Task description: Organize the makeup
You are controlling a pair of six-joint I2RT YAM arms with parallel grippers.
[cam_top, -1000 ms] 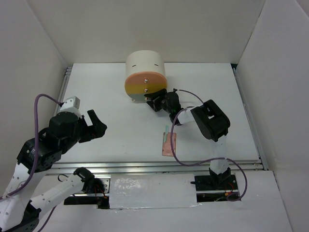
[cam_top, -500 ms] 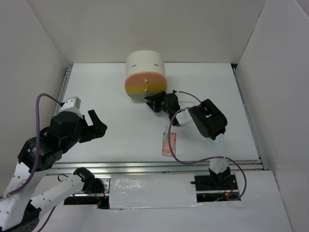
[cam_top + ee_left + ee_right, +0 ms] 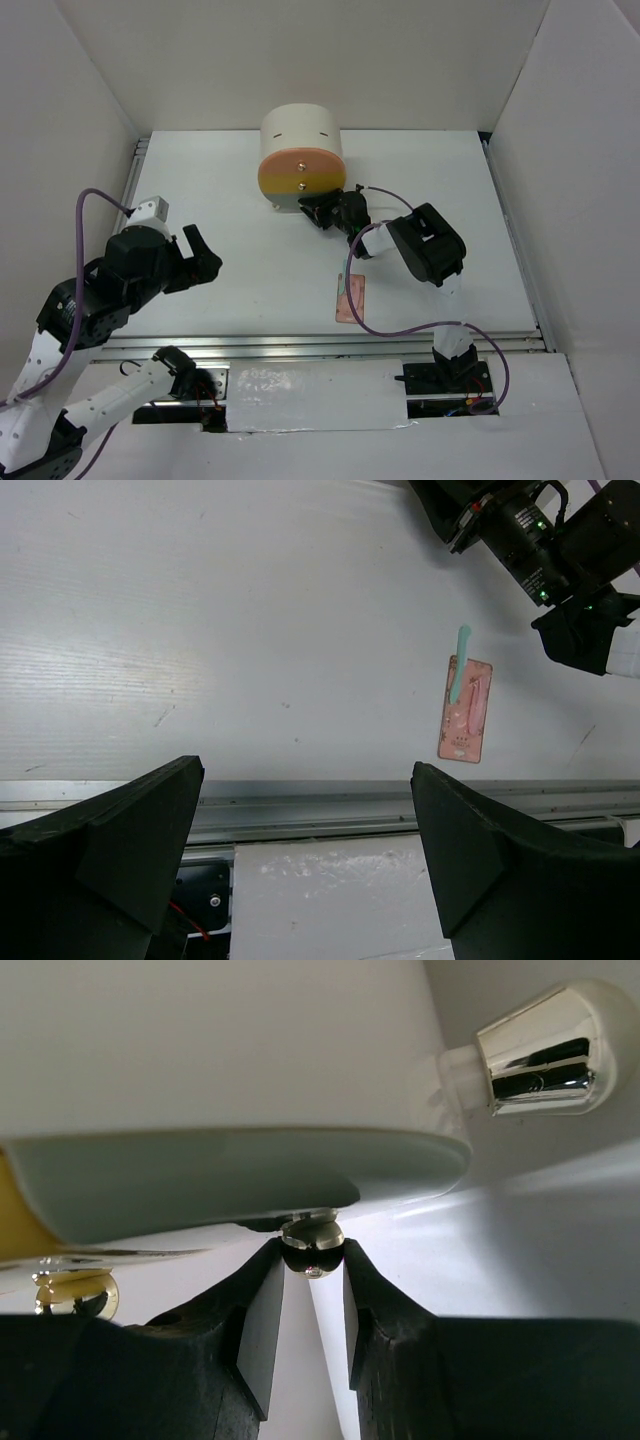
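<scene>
A flat pink palette (image 3: pixel 350 299) lies on the white table with a pale teal stick (image 3: pixel 345 275) across its far end; both also show in the left wrist view, the palette (image 3: pixel 466 723) and the stick (image 3: pixel 460 662). My right gripper (image 3: pixel 318 213) is at the lower right of the cream drum box (image 3: pixel 302 157) and is shut on a small chrome drawer knob (image 3: pixel 312 1245) under the grey drawer front (image 3: pixel 230 1175). My left gripper (image 3: pixel 203 255) is open and empty, held above the table's left near side. Brushes, orange-pink stick and dark grey case are out of view.
The drum box has orange, yellow and grey drawer fronts (image 3: pixel 298 182) with further chrome knobs (image 3: pixel 538 1048). A metal rail (image 3: pixel 330 345) runs along the near table edge. White walls enclose the table on three sides.
My right gripper has crept a little left toward the drum's front. The left arm has barely shifted. The palette and teal stick have not moved.
</scene>
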